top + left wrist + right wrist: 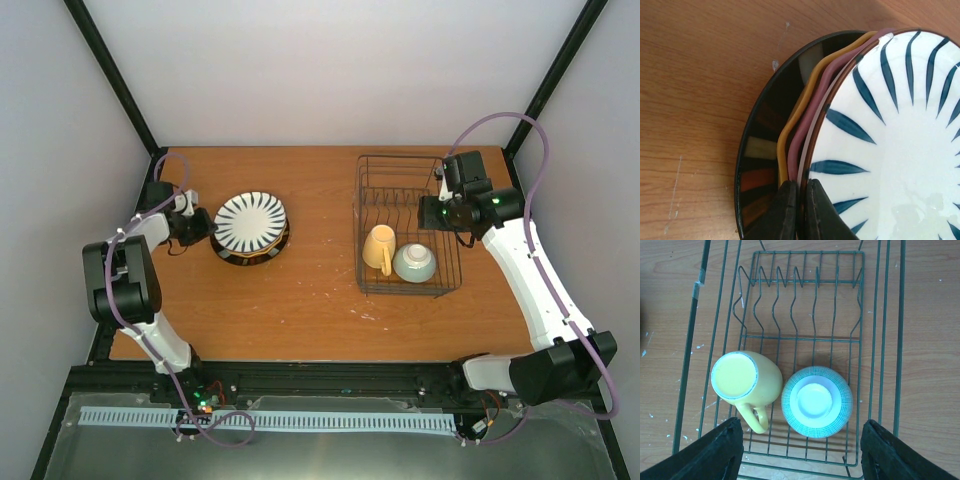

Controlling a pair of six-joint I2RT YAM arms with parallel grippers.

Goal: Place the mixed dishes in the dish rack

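Note:
Four plates are stacked on the table at the left. The white plate with dark radial stripes (pixel 250 220) lies on top (pixel 900 150). Under it show the pink rim (pixel 812 105), the orange rim (pixel 792 125) and the dark plate (pixel 760 150). My left gripper (pixel 197 226) is shut on the striped plate's left rim (pixel 801 184). The dark wire dish rack (pixel 372 190) stands at the right (pixel 800 337). The yellow mug (pixel 379 248) (pixel 745 377) and the mint-green bowl (pixel 414 262) (pixel 816 401) sit upside down at its near end. My right gripper (pixel 436 212) (pixel 801 427) hangs open and empty above them.
The rack's upright plate dividers (pixel 797 287) at its far end hold nothing. Bare wooden table (pixel 310 290) lies between the plate stack and the rack. Black frame posts and white walls close in the sides and back.

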